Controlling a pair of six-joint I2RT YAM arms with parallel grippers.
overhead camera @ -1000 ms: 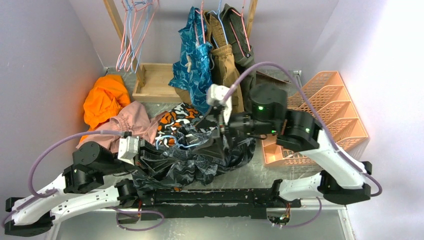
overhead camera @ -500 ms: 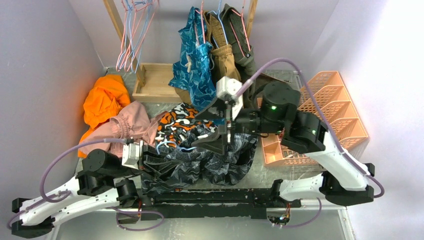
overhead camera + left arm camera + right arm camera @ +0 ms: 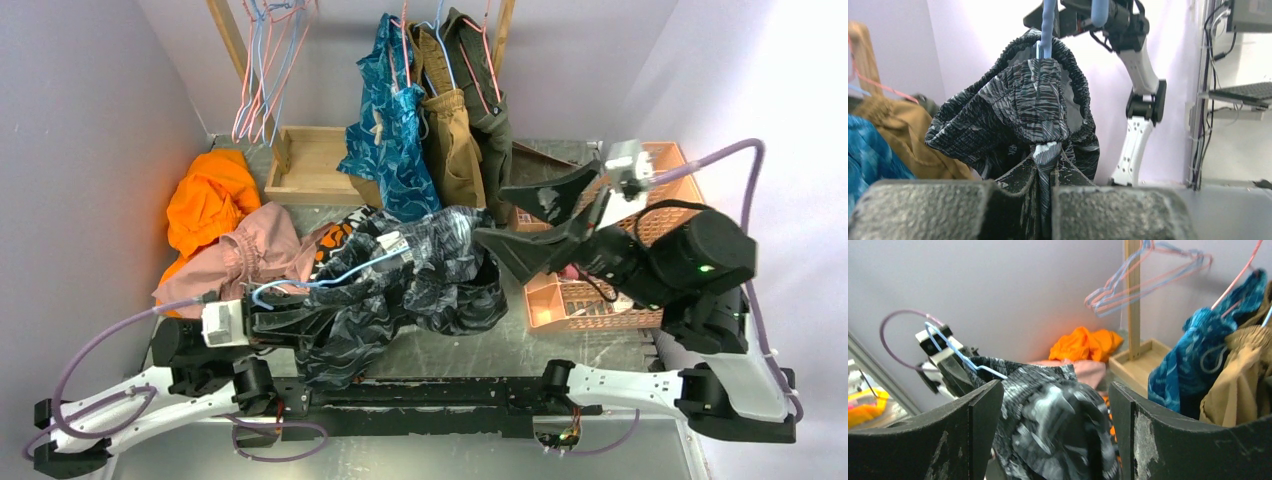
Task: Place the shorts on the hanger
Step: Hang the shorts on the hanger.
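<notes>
The dark streaky-print shorts (image 3: 430, 285) hang bunched over the light-blue wire hanger (image 3: 330, 275), lifted off the table at centre. My left gripper (image 3: 308, 320) is shut on a fold of the shorts (image 3: 1048, 150). In the left wrist view the fabric is pinched between its jaws (image 3: 1048, 172) and the hanger wire (image 3: 1048, 25) rises through the waistband. My right gripper (image 3: 492, 213) stands open to the right of the shorts, clear of them. In the right wrist view the shorts (image 3: 1058, 425) show blurred beyond its open jaws (image 3: 1055, 395), with the hanger (image 3: 963, 358) at the left.
Orange (image 3: 205, 205), pink (image 3: 255, 250) and black-orange-white (image 3: 340, 242) garments lie at the left. A wooden tray (image 3: 310, 165) sits at the back. Teal (image 3: 390, 120), tan (image 3: 455, 145) and olive (image 3: 485, 90) clothes hang behind. A peach basket (image 3: 660, 180) stands at the right.
My right gripper has pulled away up and to the right, off the shorts. The left gripper has risen slightly, still gripping, and the shorts now stretch along the hanger.
</notes>
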